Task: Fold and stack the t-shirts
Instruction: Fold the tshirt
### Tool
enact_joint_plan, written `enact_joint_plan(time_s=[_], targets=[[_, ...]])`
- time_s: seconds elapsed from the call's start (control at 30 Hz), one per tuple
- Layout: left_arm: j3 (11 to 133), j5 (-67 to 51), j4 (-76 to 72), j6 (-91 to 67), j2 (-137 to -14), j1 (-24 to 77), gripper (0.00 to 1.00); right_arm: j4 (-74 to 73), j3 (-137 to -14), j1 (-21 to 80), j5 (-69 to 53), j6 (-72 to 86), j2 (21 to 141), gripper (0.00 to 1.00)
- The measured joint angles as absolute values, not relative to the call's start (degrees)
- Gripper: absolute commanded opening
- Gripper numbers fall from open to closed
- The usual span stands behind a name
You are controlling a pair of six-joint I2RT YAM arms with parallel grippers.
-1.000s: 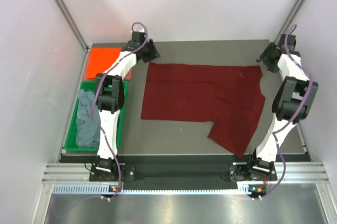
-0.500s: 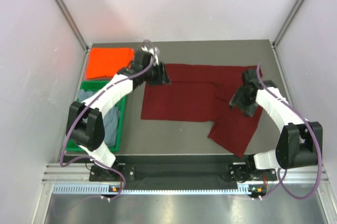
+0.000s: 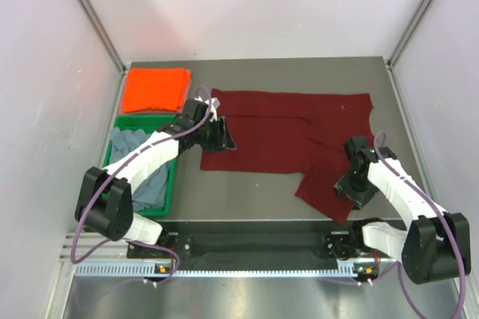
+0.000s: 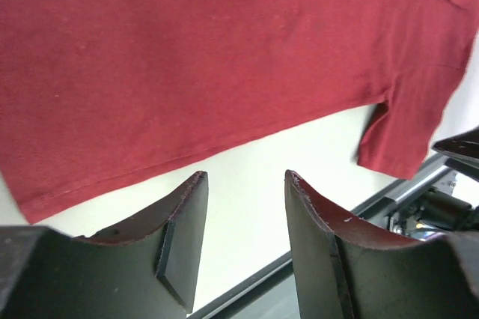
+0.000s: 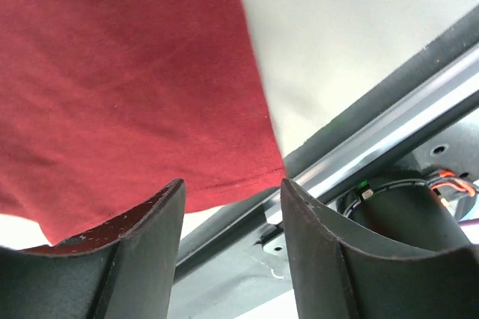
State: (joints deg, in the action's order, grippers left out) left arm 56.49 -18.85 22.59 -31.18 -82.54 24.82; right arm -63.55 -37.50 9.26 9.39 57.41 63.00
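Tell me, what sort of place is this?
Probably a robot test booth in a lab, not a home: plain white walls box in a grey table, a left arm and a right arm are bolted at its near edge, and a maroon shirt lies spread out.

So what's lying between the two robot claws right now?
The maroon t-shirt, spread on the table. The top view shows it stretching from the left gripper to the right gripper, with nothing else between.
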Motion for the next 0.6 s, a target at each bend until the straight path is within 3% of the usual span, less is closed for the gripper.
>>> enact_joint_plan(time_s=[0.27,0.4,0.6], targets=[[55.20,-21.02,16.58,-33.82,-84.60,24.62,0.51,-58.04,-38.04,9.30,11.88,58.48,62.89,0.54],[62.67,-19.94,16.08,-34.37,-92.58,24.27,0.50,-49.17,-42.87,9.17,11.94,53.47,64.07,0.53],[72.93,-16.56,15.70,-34.57,-103.24,23.27,0.49,-37.34,-55.75,4.58,10.94,43.40,78.19,0.33]])
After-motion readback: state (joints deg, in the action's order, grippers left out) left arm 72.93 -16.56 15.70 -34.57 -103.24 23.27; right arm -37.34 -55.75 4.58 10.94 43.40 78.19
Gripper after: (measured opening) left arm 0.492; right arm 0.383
